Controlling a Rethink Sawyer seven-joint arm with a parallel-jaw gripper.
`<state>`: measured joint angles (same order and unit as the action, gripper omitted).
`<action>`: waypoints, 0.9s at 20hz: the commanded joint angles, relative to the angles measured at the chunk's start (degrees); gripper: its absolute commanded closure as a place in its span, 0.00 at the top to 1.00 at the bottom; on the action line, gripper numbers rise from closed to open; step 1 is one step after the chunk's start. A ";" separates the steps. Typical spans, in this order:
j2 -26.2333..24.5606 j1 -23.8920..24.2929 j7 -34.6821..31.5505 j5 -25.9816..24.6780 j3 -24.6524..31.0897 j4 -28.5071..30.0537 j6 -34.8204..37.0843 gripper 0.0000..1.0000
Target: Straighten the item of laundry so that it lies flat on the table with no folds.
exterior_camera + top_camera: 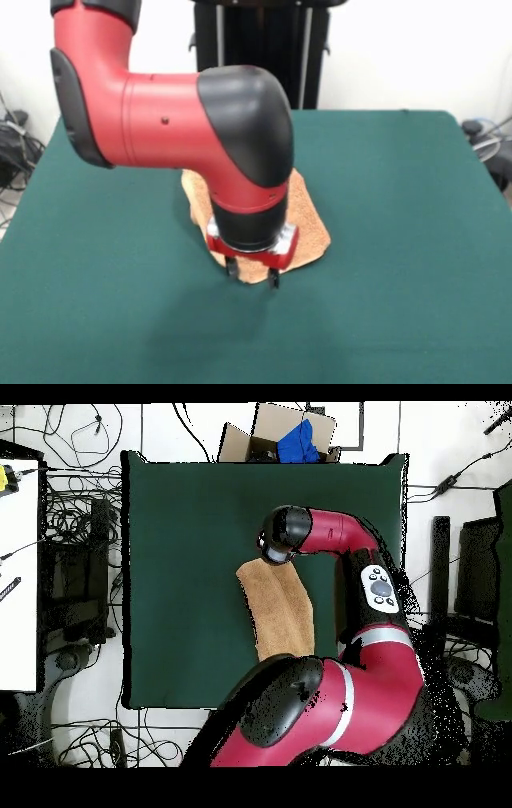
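Hovering at the near edge of the towel (308,220), the gripper (252,276) shows two dark fingers (231,268) hanging apart with nothing between them, tips low over the cloth's near margin; whether they touch it cannot be told. Item: one orange-tan terry towel, lying near the middle of the green table (416,304), mostly hidden in the front view behind the arm's (172,108) black wrist. Orientation: in the overhead view the towel (282,612) is a narrow strip, plainly narrower than a spread hand towel would be, so judged folded lengthwise; its long axis runs from the robot's side toward the table's far side, slightly slanted. Relation: the towel's body stretches away from the gripper toward the robot's base, the gripper standing over the end farthest from that base. Front view alone shows the fingers; overhead alone shows most of the strip's length and its bent long edges, the wrist covering the gripper there
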<state>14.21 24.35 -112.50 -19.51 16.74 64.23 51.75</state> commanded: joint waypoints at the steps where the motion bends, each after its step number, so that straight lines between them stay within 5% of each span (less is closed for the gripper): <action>1: -0.78 -0.97 9.62 -4.80 -2.01 2.78 8.06 1.00; 18: 0.41 1.15 10.75 -7.19 -0.65 3.61 8.35 1.00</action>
<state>16.02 25.06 -112.50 -23.02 16.73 64.25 54.59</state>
